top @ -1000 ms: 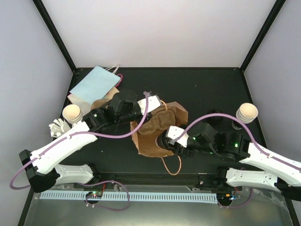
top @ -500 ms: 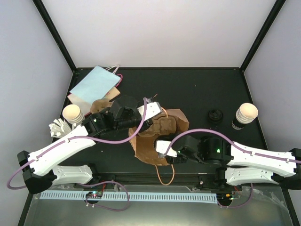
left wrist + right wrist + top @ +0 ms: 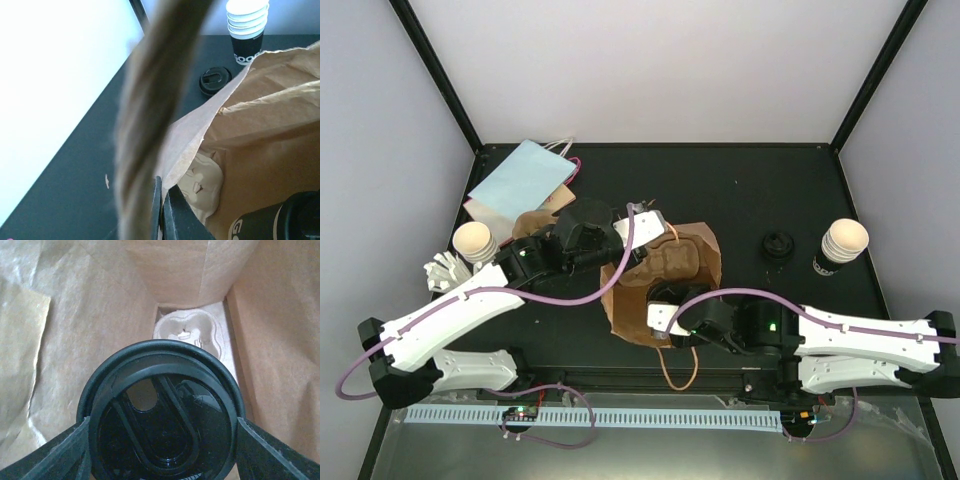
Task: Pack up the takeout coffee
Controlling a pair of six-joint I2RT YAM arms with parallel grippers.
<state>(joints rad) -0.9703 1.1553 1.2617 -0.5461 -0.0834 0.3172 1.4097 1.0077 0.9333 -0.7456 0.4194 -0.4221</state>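
Both clenched | left claw (image 3: 162,210): bag (image 3: 265,115) | right claw (image 3: 162,460): cup (image 3: 160,410) | black table (image 3: 770,190), white walls (image 3: 660,70)

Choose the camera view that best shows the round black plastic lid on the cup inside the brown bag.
Right wrist: the round black plastic lid fills the frame, face-on. Left wrist catches only its edge in the corner; top external loses it inside the brown paper bag.
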